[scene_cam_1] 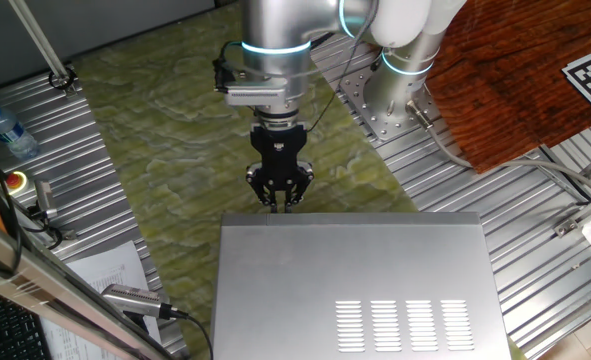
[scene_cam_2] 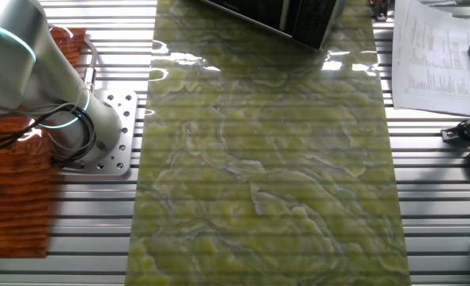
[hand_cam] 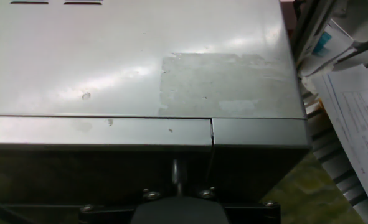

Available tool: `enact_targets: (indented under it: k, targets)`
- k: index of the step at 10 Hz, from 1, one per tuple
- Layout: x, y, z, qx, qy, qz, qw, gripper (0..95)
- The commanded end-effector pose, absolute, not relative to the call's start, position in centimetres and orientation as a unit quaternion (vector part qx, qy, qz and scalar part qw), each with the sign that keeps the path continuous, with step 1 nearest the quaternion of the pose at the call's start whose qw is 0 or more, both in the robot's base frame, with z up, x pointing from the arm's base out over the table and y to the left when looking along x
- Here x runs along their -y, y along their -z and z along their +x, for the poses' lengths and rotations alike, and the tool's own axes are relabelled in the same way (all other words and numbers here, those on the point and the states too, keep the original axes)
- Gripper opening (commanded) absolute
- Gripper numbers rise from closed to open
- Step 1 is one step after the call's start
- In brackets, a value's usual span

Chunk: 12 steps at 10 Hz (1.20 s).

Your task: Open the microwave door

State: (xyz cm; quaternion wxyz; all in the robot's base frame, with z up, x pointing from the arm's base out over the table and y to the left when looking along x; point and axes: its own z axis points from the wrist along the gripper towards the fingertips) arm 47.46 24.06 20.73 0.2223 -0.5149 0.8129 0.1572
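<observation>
The microwave (scene_cam_1: 355,285) is a large silver-grey box at the bottom of one fixed view, with vent slots (scene_cam_1: 405,325) in its flat top. My gripper (scene_cam_1: 278,203) hangs at the top's far edge, fingers nearly together. In the hand view the microwave door (hand_cam: 96,132) shows as a narrow silver strip above a dark front face, and a seam separates it from the control panel strip (hand_cam: 258,132). The gripper (hand_cam: 179,177) sits in front of the dark face, just left of that seam, closed on the door's handle. The other fixed view shows only the microwave's dark lower part (scene_cam_2: 266,16).
A green patterned mat (scene_cam_2: 258,159) covers the table in front of the microwave. The arm's base (scene_cam_2: 99,131) stands beside it near a wooden board (scene_cam_1: 515,80). Papers (hand_cam: 352,118) lie to the microwave's side. A water bottle (scene_cam_1: 5,130) and a red button (scene_cam_1: 17,181) are at the left.
</observation>
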Motion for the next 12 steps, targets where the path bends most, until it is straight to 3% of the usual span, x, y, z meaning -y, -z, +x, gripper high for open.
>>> enact_targets:
  k: [1, 4, 6, 8, 9, 11, 12]
  targets:
    - [-23.1, -20.8, 47.5, -0.804, -0.155, -0.53, 0.223, 0.0]
    - [-22.2, -20.4, 47.2, -0.778, -0.194, -0.542, 0.25, 0.0]
    - [-22.2, -20.5, 47.1, -0.775, -0.201, -0.545, 0.249, 0.0]
    - [-21.2, -21.2, 47.1, -0.777, -0.19, -0.553, 0.232, 0.0]
    - [-20.3, -22.0, 46.9, -0.774, -0.195, -0.567, 0.202, 0.0]
    - [-19.8, -22.9, 46.0, -0.783, -0.192, -0.565, 0.177, 0.0]
    - [-19.7, -22.8, 45.8, -0.804, -0.158, -0.55, 0.16, 38.0]
